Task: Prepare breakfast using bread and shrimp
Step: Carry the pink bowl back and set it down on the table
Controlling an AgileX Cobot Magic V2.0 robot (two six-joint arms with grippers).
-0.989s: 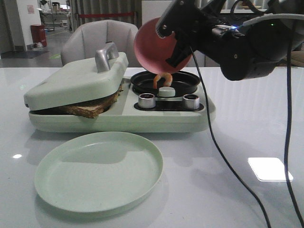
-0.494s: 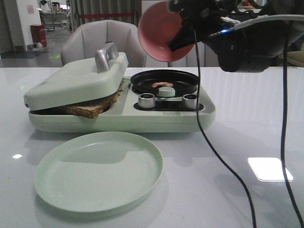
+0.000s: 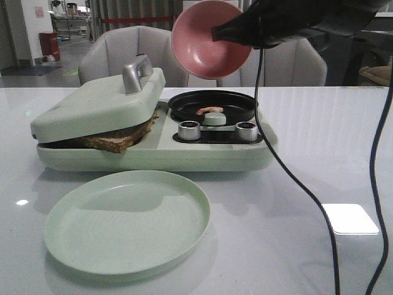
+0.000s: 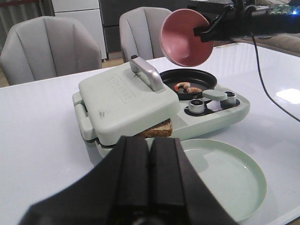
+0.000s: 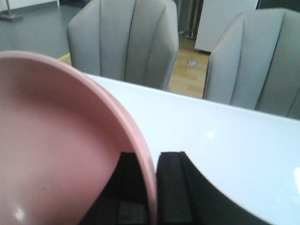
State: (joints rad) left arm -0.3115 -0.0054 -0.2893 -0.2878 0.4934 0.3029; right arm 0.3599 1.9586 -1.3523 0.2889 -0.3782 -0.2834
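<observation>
Gripping the tipped pink bowl (image 3: 210,38) by its rim, the right tool (image 5: 149,187) hangs above the black pan (image 3: 213,104) where the shrimp (image 3: 209,110) lies, directly below it.

This looks like an office or showroom hall set up as a robot test area, not a home kitchen. A large glossy white counter (image 3: 319,141) stands in open floor space, with grey padded chairs (image 3: 132,52) drawn up beyond the jaws (several of one kind). Farther back are bare polished flooring (image 3: 37,67), grey curtains (image 3: 135,12) and a red barrier band (image 3: 132,20).
</observation>
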